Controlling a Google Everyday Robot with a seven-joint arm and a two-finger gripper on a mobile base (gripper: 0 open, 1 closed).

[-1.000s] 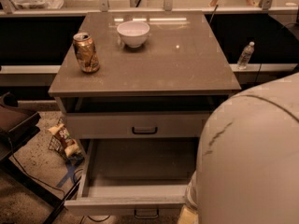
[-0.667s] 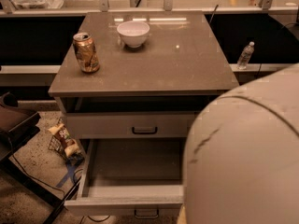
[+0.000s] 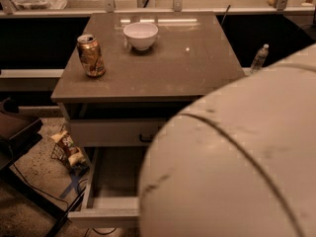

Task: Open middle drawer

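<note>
Middle drawer (image 3: 106,215) pulled out under bench (image 3: 197,68), can (image 3: 91,56) and bowl (image 3: 140,35) on top, arm shell (image 3: 237,172) hiding pincer, grip state untellable

One arm shell (image 3: 237,172) in view: large, pale, rounded, close to camera, filling frame from 2 o'clock round to 7 o'clock. Dark curved seam runs across it toward 5 o'clock. The gripper out of sight, hidden behind shell

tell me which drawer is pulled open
The pale-grey middle drawer, slid out with its inside showing; the taller top drawer above sits pushed in. The pincer is out of view; the robot's big beige shell fills the right.
</note>
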